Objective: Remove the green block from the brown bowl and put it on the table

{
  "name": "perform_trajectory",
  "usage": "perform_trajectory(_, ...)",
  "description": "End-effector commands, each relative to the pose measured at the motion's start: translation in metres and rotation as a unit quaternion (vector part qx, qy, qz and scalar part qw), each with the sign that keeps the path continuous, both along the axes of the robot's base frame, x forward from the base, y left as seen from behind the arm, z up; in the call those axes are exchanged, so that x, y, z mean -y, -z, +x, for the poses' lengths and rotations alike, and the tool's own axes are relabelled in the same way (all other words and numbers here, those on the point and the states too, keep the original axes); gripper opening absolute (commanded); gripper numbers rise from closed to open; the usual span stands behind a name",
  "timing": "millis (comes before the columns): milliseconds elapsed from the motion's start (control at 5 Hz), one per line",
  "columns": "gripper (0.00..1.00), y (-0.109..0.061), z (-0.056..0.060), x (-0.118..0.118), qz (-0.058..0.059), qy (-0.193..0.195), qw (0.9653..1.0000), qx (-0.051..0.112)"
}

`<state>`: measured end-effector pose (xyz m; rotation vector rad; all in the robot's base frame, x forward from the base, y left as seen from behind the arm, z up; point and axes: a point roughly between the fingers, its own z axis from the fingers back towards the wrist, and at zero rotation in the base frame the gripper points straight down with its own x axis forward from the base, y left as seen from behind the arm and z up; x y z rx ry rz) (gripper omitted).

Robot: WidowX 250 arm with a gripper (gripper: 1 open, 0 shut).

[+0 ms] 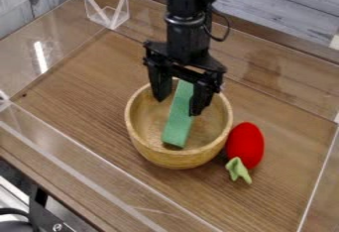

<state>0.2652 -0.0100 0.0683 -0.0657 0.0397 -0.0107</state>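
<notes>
1. The hand hides the far rim of the brown bowl.
2. Above the hand, the arm is cut off by the top edge.
3. The fingertips' contact with the green block is too small to tell.

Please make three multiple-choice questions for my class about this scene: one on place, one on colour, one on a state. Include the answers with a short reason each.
1. Where is the green block?
A) Inside the brown bowl
B) Under the red strawberry toy
C) On the bare table

2. What colour are the strawberry toy's leaves?
A) Blue
B) White
C) Green

3. How do the jaws stand?
A) Pressed together
B) Spread apart
C) Clamped on the strawberry toy

Answers:
1: A, the block lies within the bowl's rim.
2: C, light green leaves show at the toy's lower end.
3: B, the two jaws stand wide, one at each side over the bowl.
</notes>
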Motion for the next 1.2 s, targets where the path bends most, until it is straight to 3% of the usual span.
perform_trajectory(0, 1.0, -0.005, 0.01, 0.002, -0.002, 0.001, 0.9998, 0.021)
perform_trajectory(200, 1.0, -0.002, 0.01, 0.002, -0.002, 0.003, 0.9998, 0.018)
perform_trajectory(600, 1.0, -0.015, 0.009, -0.016, -0.006, -0.015, 0.9997, 0.016)
perform_trajectory(800, 1.0, -0.003, 0.006, -0.011, -0.009, 0.038, 0.9992, 0.012)
perform_trajectory(1000, 1.0, 0.011, 0.002, -0.006, -0.012, 0.091, 0.9958, 0.009)
